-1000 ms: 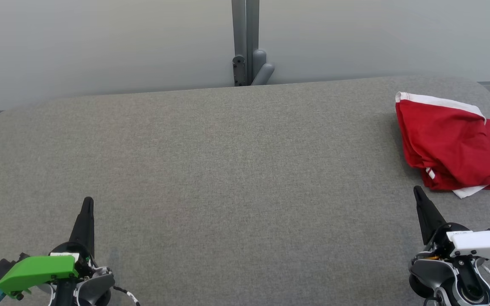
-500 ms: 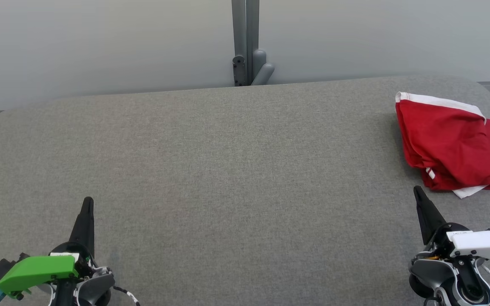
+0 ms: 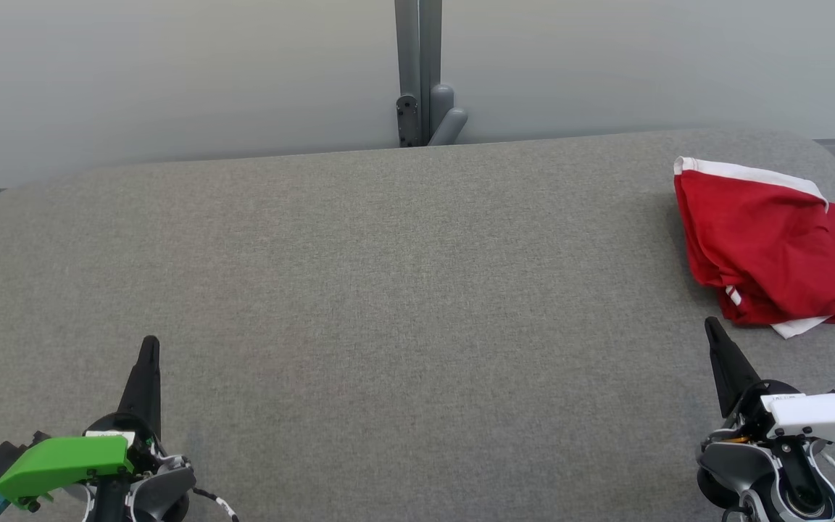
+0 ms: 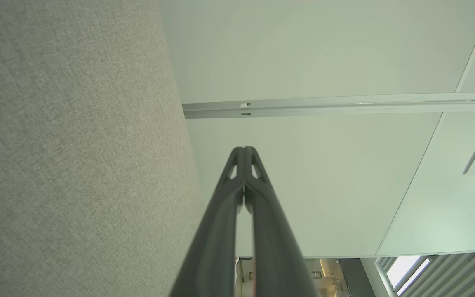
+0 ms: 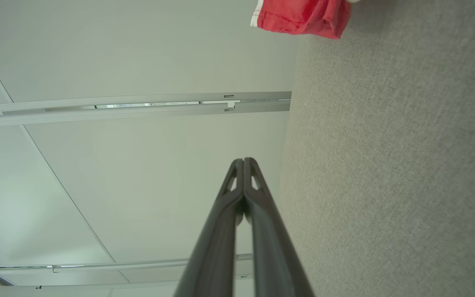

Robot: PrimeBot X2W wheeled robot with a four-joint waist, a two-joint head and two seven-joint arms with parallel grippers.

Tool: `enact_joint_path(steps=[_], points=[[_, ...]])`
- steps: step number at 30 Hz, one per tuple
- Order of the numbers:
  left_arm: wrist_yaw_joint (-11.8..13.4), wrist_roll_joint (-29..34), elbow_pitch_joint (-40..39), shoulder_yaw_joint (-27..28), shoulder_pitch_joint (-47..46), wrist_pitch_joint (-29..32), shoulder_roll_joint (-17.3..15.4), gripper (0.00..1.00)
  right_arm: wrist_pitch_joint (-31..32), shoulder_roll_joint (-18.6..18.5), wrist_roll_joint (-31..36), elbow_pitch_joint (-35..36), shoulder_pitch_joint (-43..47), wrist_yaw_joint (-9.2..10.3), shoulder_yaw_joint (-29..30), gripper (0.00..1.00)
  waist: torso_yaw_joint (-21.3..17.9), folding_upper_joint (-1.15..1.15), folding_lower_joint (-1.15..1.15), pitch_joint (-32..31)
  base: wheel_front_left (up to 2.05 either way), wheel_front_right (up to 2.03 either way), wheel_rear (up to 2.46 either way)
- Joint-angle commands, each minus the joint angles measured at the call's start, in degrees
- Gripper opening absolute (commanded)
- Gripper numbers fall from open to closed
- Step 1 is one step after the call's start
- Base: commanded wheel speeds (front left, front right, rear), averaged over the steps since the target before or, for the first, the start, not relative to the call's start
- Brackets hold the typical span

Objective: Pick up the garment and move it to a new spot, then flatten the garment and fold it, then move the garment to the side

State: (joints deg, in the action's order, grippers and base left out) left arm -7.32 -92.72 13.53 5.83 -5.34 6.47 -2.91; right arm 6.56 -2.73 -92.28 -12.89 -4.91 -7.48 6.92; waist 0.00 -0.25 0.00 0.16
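- Head view: a red garment [image 3: 773, 246] with white trim lies folded in a layered bundle on the grey fabric-covered table [image 3: 403, 290]. It sits at the far right and runs off the right edge of the view.
- The left gripper [image 3: 149, 342] sits at the lower left beside a green housing [image 3: 62, 460]. Its dark fingers point up the view above the table, well apart from the garment.
- The right gripper [image 3: 712, 325] sits at the lower right beside a white housing [image 3: 820, 409]. Its tip is near the garment's near edge, close to a white scrap of the cloth but not touching it.
- Behind the table stands a pale wall [image 3: 171, 72], with a grey post [image 3: 417, 65] rising at its middle.
- Left wrist view: the left gripper's two fingers meet at their tips, closed, with nothing between them. The grey table runs down the left side, and pale wall panels crossed by a rail lie to the right.
- Right wrist view: the right gripper's fingers are likewise pressed together at the tips and hold nothing. The table runs down the right side. A corner of the red garment, its stitched hem showing, lies at the top edge, well beyond the fingertips and apart from them.
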Motion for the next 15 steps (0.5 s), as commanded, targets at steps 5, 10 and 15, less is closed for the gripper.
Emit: enact_joint_path(steps=[5, 10, 15], points=[[-0.31, 0.42, -0.01, 0.33, -0.89, 0.15, -0.03, 0.0, 0.26, -0.29, -0.44, 0.18, -0.2, -0.02, 0.12, 0.0, 0.0, 0.25, 0.0, 0.0, 0.0, 0.0, 0.0], [-0.31, 0.42, -0.01, 0.33, -0.89, 0.16, -0.03, 0.0, 0.26, -0.29, -0.44, 0.18, -0.2, -0.02, 0.12, 0.0, 0.0, 0.25, 0.0, 0.0, 0.0, 0.0, 0.0], [-0.31, 0.42, -0.01, 0.33, -0.89, 0.16, -0.02, 0.0, 0.26, -0.29, -0.45, 0.18, -0.2, -0.02, 0.12, 0.0, 0.0, 0.25, 0.0, 0.0, 0.0, 0.0, 0.0]])
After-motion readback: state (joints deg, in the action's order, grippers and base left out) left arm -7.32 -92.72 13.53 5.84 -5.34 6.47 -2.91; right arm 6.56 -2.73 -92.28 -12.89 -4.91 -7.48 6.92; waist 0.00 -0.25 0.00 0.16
